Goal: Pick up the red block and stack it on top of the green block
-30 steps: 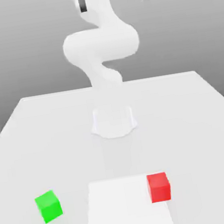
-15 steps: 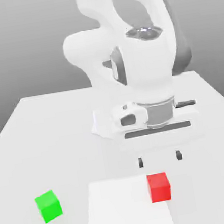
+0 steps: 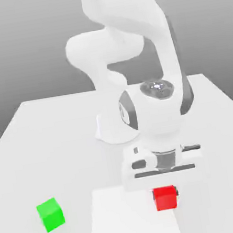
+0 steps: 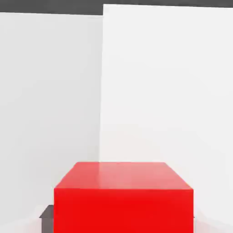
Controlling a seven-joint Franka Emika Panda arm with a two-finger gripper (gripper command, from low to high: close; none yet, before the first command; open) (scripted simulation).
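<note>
- Since the arm has come down from high above the desk (image 3: pixel 50 150), the jaws (image 3: pixel 164 189) now sit at the red block (image 3: pixel 165 199) and are clenched on its two sides, where a second ago they stood wide.
- I judge that the grasp is made and the lift is the next step; the block rests on the desk, not yet raised.
- The red block (image 4: pixel 123 195) lies at the edge of a paler square patch (image 3: pixel 124 218), toward the exterior view's right.
- The green block (image 3: pixel 51 214) stands well apart, toward the exterior view's left, with nothing on top.
- No container is on the desk; neither block lies inside anything.
</note>
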